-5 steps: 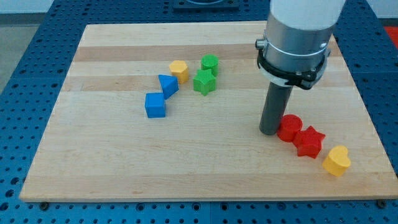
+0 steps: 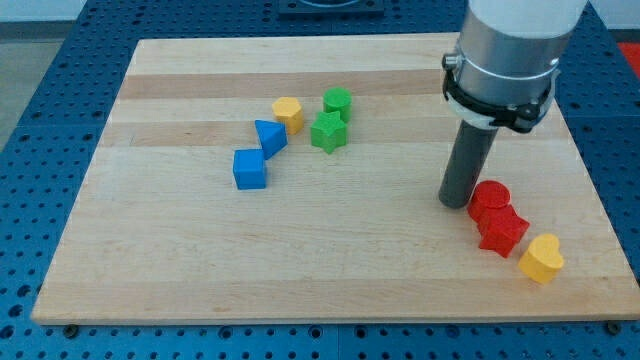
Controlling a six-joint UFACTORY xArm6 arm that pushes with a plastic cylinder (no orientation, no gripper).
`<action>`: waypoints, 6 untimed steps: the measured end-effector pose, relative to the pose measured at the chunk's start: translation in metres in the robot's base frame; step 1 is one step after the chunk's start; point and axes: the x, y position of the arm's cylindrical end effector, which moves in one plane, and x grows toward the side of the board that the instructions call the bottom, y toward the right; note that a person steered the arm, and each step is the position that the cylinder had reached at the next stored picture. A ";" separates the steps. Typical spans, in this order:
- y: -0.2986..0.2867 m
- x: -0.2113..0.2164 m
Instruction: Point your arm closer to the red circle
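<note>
The red circle (image 2: 490, 199) lies on the wooden board at the view's right, touching the red star (image 2: 502, 231) just below it. My tip (image 2: 456, 203) rests on the board right at the circle's left side, touching or nearly touching it. The dark rod rises from there to the grey arm body (image 2: 510, 50) at the view's top right.
A yellow heart (image 2: 542, 259) lies below and right of the red star. In the board's middle left are a blue cube (image 2: 250, 169), a blue triangle (image 2: 269, 136), a yellow hexagon (image 2: 288, 112), a green star (image 2: 327, 131) and a green cylinder (image 2: 338, 102).
My tip has moved to the view's right and slightly up. The red circle has shifted right and now sits above the red star, which has barely moved.
</note>
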 end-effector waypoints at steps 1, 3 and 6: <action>-0.002 -0.027; -0.012 -0.121; -0.137 -0.195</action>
